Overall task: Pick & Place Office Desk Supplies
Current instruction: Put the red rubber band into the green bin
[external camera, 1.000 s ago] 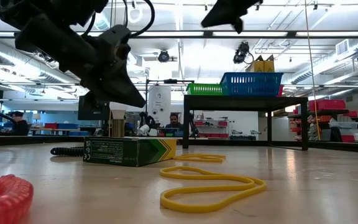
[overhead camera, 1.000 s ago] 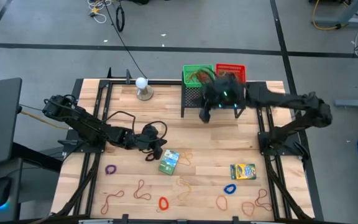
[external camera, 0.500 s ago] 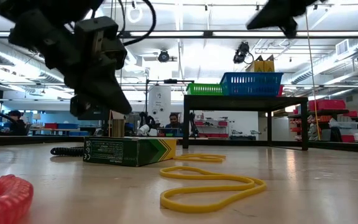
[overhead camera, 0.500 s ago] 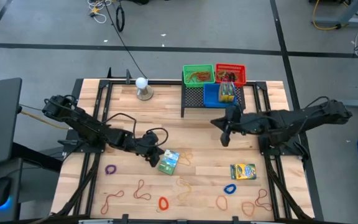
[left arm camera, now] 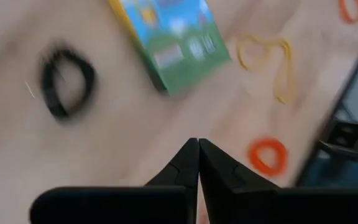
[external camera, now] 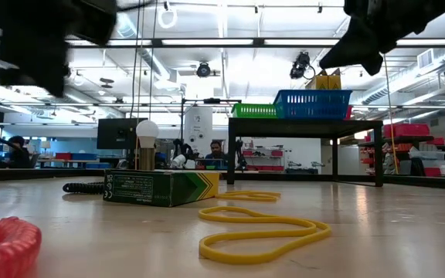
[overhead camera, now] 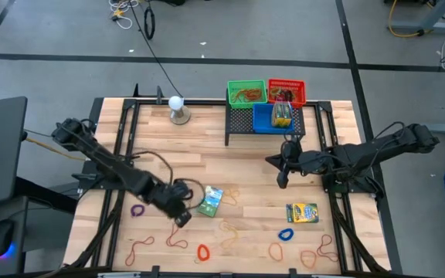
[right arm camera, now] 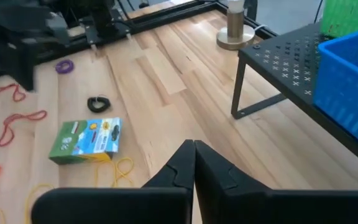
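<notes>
Bare table (overhead camera: 207,150) runs wide through the middle, from the white ball on its stand (overhead camera: 178,110) at 11 o'clock across to the right gripper (overhead camera: 282,182). At 12 to 1 o'clock the black mesh rack (overhead camera: 265,127) blocks the far edge. Toward 6 o'clock the way narrows: the green crayon box (overhead camera: 210,200), the yellow crayon box (overhead camera: 302,212) and scattered rubber bands (overhead camera: 178,235) crowd the near strip beside the left gripper (overhead camera: 178,220).

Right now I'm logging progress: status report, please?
Both grippers shut, empty: left gripper beside green crayon box, right gripper mid-table. Rubber bands unpicked. Nothing blocking.
</notes>
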`<state>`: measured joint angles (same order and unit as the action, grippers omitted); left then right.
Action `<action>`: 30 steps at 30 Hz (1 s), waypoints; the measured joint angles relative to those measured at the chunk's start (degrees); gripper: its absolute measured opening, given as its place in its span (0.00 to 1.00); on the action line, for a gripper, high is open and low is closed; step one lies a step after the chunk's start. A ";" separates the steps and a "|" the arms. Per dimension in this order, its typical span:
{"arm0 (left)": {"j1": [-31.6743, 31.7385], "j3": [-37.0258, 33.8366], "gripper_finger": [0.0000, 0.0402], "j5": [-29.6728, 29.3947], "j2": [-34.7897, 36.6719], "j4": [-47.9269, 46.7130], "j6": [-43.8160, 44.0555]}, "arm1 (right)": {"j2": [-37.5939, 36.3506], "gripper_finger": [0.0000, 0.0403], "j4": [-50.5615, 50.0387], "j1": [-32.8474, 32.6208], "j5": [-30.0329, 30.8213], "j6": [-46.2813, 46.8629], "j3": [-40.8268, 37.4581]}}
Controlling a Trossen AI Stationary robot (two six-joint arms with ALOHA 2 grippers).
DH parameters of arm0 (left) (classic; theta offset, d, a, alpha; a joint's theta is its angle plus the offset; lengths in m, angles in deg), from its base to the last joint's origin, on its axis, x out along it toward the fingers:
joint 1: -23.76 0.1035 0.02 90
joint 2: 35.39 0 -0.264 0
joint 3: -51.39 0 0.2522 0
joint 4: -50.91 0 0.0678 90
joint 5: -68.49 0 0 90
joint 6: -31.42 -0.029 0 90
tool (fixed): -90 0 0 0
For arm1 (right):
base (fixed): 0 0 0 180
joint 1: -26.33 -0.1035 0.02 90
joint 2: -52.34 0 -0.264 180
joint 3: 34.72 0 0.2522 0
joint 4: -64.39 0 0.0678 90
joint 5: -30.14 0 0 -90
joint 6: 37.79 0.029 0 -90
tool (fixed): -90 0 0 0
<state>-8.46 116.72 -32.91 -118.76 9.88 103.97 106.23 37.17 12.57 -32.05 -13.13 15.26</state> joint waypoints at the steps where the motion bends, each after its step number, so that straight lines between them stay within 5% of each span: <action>1: -1.48 0.37 0.06 -0.01 -0.24 -0.38 3.22 | 0.00 0.02 0.00 0.00 0.00 -0.32 -0.23; 13: -10.28 4.52 0.23 3.37 -9.39 -7.31 26.32 | 0.00 0.03 -0.32 0.07 -0.90 -4.60 -1.47; 30: -9.91 5.23 0.56 8.27 -13.60 -3.98 27.63 | 0.02 0.03 -0.04 0.07 -2.33 -5.86 -1.47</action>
<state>-18.37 121.95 -24.64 -132.36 5.90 131.60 106.25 37.13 12.64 -34.38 -19.00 13.79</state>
